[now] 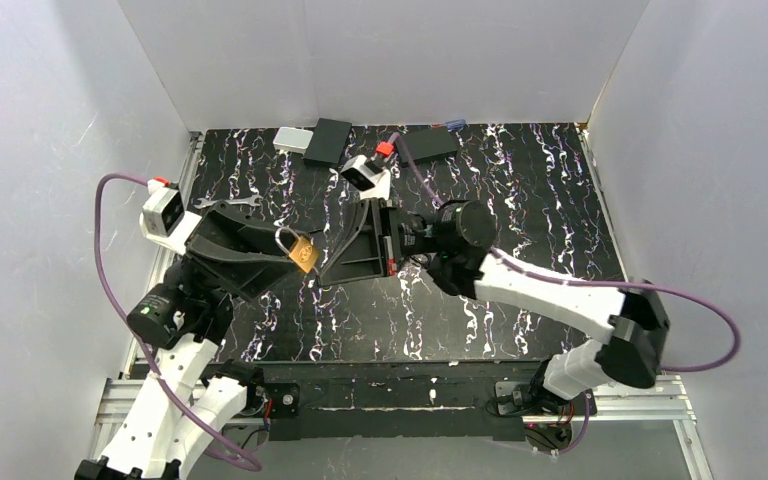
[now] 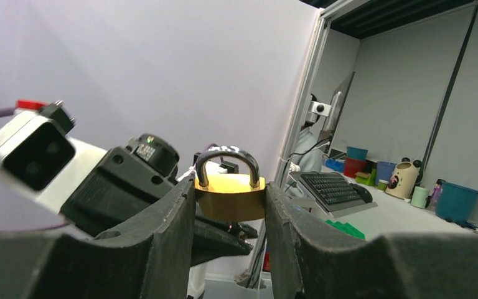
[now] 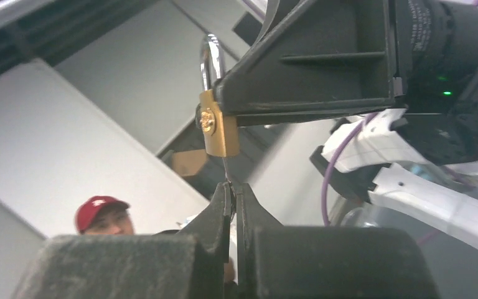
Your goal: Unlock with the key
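A brass padlock [image 1: 301, 250] with a steel shackle is held in the air over the table's left middle. My left gripper [image 1: 293, 254] is shut on its body, and in the left wrist view the padlock [image 2: 229, 197] sits clamped between the two fingers with both shackle legs seated. My right gripper [image 1: 326, 272] comes in from the right, shut on a thin key [image 3: 226, 170]. In the right wrist view the key blade runs up from the fingertips [image 3: 224, 193] to the padlock's [image 3: 218, 129] underside. The key's tip is hidden at the lock.
Two black boxes [image 1: 327, 141] [image 1: 430, 143] and a silver box [image 1: 291, 139] lie at the back of the marbled table [image 1: 520, 200]. A wrench [image 1: 230, 203] lies at the left. White walls close in on three sides.
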{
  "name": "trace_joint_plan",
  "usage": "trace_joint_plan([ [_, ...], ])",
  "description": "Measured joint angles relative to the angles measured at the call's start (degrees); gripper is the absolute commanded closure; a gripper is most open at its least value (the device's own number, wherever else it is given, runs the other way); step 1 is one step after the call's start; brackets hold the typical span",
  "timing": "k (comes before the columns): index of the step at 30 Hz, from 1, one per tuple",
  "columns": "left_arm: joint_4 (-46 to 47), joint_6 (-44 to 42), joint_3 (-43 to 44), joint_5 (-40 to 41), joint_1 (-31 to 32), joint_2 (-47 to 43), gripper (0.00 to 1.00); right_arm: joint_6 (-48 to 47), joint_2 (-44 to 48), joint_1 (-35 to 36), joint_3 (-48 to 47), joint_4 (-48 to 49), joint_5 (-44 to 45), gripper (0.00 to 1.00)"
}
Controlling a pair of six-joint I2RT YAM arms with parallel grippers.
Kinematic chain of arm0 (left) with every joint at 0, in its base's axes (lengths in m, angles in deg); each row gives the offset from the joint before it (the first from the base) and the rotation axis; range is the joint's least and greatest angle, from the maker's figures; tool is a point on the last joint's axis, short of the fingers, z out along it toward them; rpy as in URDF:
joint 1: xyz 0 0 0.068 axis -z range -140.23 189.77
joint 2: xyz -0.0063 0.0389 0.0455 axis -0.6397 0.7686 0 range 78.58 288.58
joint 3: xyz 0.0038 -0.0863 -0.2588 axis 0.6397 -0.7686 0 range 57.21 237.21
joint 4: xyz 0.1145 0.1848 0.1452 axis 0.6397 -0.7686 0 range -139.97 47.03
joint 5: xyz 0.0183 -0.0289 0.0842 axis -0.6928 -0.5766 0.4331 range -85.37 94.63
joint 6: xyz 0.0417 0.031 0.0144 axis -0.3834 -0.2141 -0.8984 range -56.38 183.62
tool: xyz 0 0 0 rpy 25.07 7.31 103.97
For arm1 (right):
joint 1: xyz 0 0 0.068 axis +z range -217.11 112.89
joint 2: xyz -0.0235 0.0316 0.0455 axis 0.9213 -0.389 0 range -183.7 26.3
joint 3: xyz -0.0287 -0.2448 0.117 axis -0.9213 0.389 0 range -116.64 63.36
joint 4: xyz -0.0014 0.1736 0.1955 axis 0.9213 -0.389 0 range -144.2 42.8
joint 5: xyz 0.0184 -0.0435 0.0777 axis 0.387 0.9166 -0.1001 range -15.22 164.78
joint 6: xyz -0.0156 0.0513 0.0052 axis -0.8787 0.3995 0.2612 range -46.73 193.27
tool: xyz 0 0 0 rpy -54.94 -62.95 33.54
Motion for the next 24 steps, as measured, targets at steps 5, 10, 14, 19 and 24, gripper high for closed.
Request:
trace_joint_plan([
  [5, -1.6, -1.77, 0.0, 0.61, 0.02, -1.9, 1.0, -11.63, 6.25, 0.04, -2.54, -17.33, -0.42, 0.99],
  [10, -1.2, -1.81, 0.0, 0.44, 0.0, -1.53, 1.0, -8.09, 3.91, 0.02, -2.36, -12.94, -1.22, 0.99],
  [14, -0.55, -1.57, 0.37, -0.13, 0.0, -1.2, 1.0, -1.88, 0.85, 0.04, -1.97, -4.48, -1.84, 0.99],
  [19, 0.04, -1.57, 2.05, -2.19, 0.0, 0.0, 1.0, 6.14, -2.05, 0.07, -1.77, 4.66, -2.03, 0.99],
  [24, 1.51, -1.14, 3.13, -3.67, 0.0, 1.44, 1.0, 14.53, -5.79, 0.09, -1.75, 14.75, -1.09, 0.99],
])
